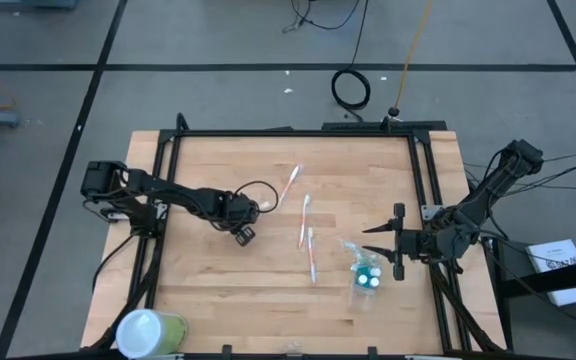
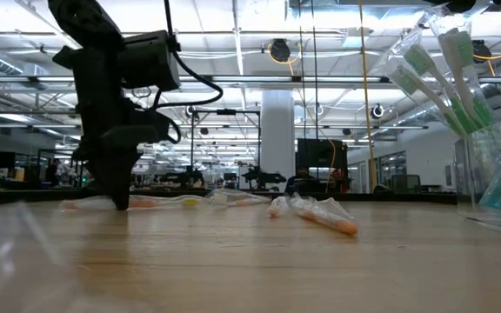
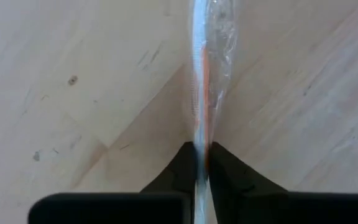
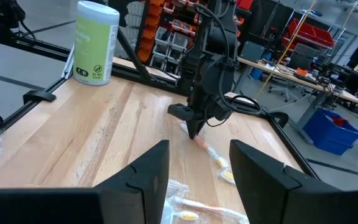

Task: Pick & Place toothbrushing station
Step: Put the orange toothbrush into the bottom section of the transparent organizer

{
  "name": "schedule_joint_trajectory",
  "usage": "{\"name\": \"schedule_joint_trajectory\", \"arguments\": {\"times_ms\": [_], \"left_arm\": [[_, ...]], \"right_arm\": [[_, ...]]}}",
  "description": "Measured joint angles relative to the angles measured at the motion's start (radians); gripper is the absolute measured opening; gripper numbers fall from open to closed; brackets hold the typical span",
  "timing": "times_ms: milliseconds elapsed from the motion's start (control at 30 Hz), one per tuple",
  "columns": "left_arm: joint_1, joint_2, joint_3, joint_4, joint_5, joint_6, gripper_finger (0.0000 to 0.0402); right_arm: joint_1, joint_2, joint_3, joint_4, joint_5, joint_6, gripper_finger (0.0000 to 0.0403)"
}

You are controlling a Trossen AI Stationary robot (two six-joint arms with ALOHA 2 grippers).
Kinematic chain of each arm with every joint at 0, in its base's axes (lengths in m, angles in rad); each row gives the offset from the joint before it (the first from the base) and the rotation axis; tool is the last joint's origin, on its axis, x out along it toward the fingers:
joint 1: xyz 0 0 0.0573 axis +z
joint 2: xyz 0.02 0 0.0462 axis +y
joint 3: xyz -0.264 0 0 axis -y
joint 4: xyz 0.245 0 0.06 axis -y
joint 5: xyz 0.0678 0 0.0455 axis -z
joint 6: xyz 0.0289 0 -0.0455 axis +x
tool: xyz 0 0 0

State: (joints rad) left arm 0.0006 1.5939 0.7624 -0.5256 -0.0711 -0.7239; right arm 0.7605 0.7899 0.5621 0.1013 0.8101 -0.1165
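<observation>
The left tool stands tip-down on the tabletop, its two dark fingers pressed together on the near end of a wrapped orange toothbrush, which runs straight ahead of the tool, flat on the wood. More wrapped toothbrushes lie side by side just beyond the tool toward the middle of the tabletop. The right tool hovers high at the opposite side, its fingers spread and holding nothing. Just below it in the high view stands the clear plastic holder with the teal tubes. The yellow-green container stands at the tabletop's corner, well apart from both tools.
</observation>
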Motion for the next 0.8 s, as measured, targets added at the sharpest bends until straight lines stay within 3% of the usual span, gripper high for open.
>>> {"name": "schedule_joint_trajectory", "arguments": {"times_ms": [200, 333, 533, 667, 800], "left_arm": [[-0.031, -0.057, 0.091, 0.014, -0.034, 0.090, 0.0038], [-0.060, -0.084, 0.169, 0.071, -0.083, 0.194, 0.0028], [-0.103, -0.102, 0.257, 0.377, -0.089, 0.476, 0.0021], [-0.116, -0.102, 0.264, 0.672, -0.009, 0.656, 0.0022], [-0.115, -0.100, 0.264, 0.784, 0.028, 0.733, 0.0027]], "right_arm": [[0.000, 0.000, 0.000, 0.020, 0.001, 0.000, 0.0160], [-0.001, 0.000, 0.000, 0.067, 0.001, -0.021, 0.0160], [-0.002, 0.001, 0.000, 0.132, 0.001, -0.037, 0.0160], [-0.032, 0.005, 0.000, 0.214, 0.000, -0.041, 0.0162], [-0.088, 0.022, 0.000, 0.318, -0.024, -0.056, 0.0184]]}}
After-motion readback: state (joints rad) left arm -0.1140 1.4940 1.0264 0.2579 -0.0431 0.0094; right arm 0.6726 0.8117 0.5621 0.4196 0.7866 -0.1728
